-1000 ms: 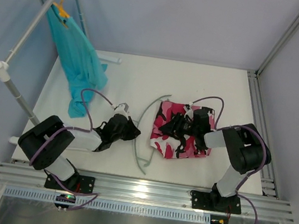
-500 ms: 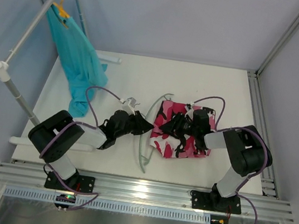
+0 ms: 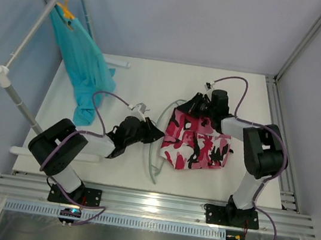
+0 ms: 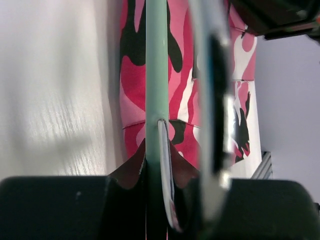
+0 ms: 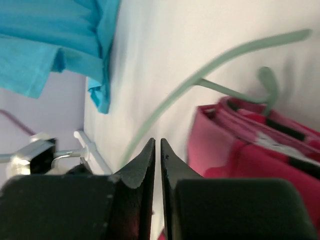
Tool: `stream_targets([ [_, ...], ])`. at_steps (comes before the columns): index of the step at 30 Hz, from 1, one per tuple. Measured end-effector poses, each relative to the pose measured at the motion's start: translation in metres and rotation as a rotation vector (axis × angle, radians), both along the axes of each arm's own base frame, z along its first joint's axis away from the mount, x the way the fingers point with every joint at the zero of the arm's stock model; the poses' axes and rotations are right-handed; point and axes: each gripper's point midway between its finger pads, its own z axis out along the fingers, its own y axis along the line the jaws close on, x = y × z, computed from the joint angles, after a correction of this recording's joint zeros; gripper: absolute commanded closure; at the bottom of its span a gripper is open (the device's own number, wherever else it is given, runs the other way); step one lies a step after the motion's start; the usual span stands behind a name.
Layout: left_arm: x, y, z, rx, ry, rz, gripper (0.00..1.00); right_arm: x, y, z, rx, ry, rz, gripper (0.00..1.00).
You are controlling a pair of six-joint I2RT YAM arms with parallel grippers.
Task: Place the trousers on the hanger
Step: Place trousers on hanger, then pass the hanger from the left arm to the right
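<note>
A white tube rack (image 3: 32, 27) stands at the left edge of the table (image 3: 147, 85). An orange hanger (image 3: 64, 3) hooks over its top bar and carries a teal garment (image 3: 83, 63), whose lower end reaches the table. Aluminium rails (image 3: 153, 206) run along the near edge.

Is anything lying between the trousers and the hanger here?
Nothing visible does. The hanger, clamped in the left gripper, lies right beside the trousers; the teal garment hangs well away on the rack.
</note>
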Motion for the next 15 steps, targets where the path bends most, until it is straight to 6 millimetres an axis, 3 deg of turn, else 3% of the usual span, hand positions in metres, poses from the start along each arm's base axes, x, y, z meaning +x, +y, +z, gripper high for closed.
stream_targets([
  [2,0.005,0.002,0.005,0.035,0.002,0.018,1.0,0.007,-0.005,-0.023,-0.013,0.038,-0.017,0.89],
  [5,0.015,0.003,0.034,0.063,-0.03,0.043,1.0,-0.002,-0.016,-0.069,-0.038,0.151,-0.038,0.88],
  [6,0.016,0.005,0.042,0.083,-0.028,0.047,1.0,-0.006,-0.016,-0.074,-0.025,0.172,-0.038,0.85],
  [12,0.016,0.009,0.069,0.171,-0.01,0.044,1.0,-0.032,-0.02,-0.048,-0.022,0.13,-0.02,0.67],
  [15,0.02,0.006,0.087,0.172,-0.035,0.048,1.0,-0.057,-0.021,-0.011,-0.071,0.062,-0.006,0.56],
])
